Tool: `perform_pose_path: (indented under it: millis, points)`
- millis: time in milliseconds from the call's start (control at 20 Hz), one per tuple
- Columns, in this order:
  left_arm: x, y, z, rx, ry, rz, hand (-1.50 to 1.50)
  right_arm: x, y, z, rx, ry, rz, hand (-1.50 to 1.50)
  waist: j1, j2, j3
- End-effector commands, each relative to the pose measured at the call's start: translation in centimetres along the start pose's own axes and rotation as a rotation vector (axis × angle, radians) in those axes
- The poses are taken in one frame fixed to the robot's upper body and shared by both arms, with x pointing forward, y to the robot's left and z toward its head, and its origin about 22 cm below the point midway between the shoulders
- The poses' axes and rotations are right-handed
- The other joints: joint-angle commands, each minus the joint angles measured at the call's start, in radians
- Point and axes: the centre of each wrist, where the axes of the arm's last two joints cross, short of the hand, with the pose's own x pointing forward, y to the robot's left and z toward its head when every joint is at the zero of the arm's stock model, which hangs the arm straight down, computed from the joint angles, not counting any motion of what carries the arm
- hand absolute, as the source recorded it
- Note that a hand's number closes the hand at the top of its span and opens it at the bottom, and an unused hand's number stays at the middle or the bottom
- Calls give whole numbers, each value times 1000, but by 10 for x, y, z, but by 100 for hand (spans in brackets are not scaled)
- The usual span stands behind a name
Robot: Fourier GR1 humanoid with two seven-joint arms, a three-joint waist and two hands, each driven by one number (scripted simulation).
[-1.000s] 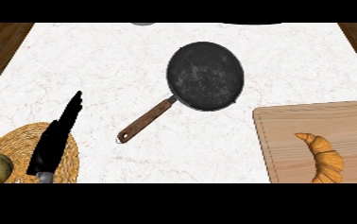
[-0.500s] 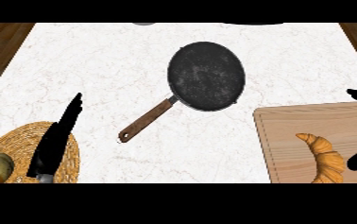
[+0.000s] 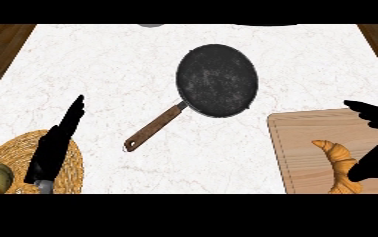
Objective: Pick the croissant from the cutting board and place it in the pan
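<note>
While resting at lower right of the frame on the cutting board (image 3: 310,141), lies curved and golden, the croissant (image 3: 336,161), partly covered at its right by the right robot hand (image 3: 365,167). Comes in from the right edge over the board, that hand, spread wide: one dark digit (image 3: 360,109) reaching out above the croissant, the rest low beside it, nothing clasped between them. Sits up and left of the board, near frame centre, the pan (image 3: 218,80): dark, round, nothing in it, brown handle (image 3: 153,127) running down-left across the white marbled bench (image 3: 96,71). Well apart from the croissant, pan and board not touching. Stands at lower left the left robot hand (image 3: 55,146), fingers straight and pointing up-right, holding nothing, over the edge of a woven straw mat (image 3: 22,153). Shows at the far lower left corner a sliver of something pale green, too cut off to name.
</note>
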Motion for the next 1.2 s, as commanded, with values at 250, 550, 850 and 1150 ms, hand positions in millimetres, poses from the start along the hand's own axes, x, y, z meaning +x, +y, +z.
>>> perform_pose_path:
  millis: [250,550,850,1150]
  points:
    - [-3,0,11,3,-4,19,0,11,11,-20,50,182,87,-150,5,0,0]
    - [-7,-9,-1,-5,22,25,0,4,23,-16,71,215,105,-150,-8,0,0]
    - [0,-5,12,9,0,11,0,-13,57,-30,94,232,130,-150,-5,-1,0]
    - [-9,-12,3,17,16,-10,0,-12,36,-47,78,231,121,-150,-5,0,0]
